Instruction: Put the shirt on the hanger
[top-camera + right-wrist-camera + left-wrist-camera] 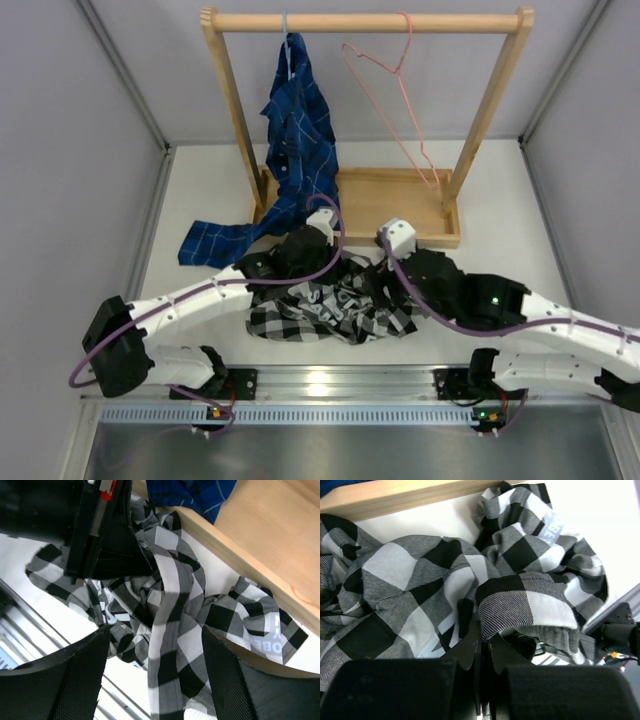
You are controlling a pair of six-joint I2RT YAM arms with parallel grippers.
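The black-and-white check shirt (325, 305) lies crumpled on the table in front of the wooden rack base. My left gripper (290, 255) is shut on a fold of the shirt (520, 605); its fingers (470, 647) pinch the cloth. My right gripper (385, 275) is open, its pads (75, 675) on either side of a hanging band of the shirt (170, 645), not closed on it. The pink wire hanger (395, 95) hangs from the wooden rail at the back right, empty. Pale lettering shows on the shirt (272, 642).
A dark blue grid shirt (295, 140) hangs from a pale hanger hook (285, 25) on the rail and trails onto the table at the left. The wooden rack (365, 20) and its tray base (400, 205) stand behind the arms. Grey walls close both sides.
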